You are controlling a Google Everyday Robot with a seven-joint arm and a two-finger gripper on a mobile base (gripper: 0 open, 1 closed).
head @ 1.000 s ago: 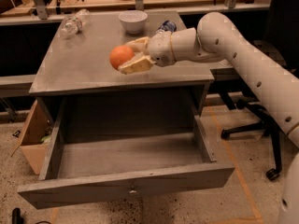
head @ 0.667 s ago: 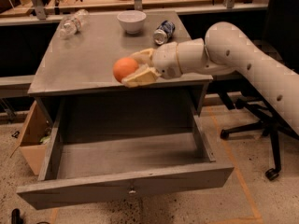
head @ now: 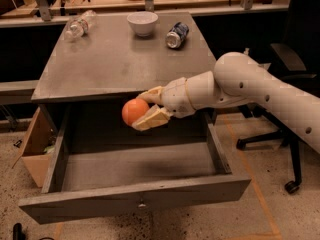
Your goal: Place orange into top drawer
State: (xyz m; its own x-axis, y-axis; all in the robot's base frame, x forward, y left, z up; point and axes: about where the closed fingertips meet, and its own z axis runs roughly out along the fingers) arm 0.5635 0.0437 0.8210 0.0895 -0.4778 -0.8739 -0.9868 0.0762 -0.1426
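Note:
The orange is a small round fruit held between the two tan fingers of my gripper. The gripper is shut on it and hangs in front of the grey table's front edge, above the back part of the open top drawer. The drawer is pulled far out; its inside shows bare grey wood and a small metal knob sits on its front panel. My white arm reaches in from the right.
On the grey table top stand a white bowl, a lying can and a lying plastic bottle. A cardboard box sits left of the drawer. An office chair stands at the right.
My gripper has carried the orange forward and down, from above the table top to off its front edge, over the open drawer.

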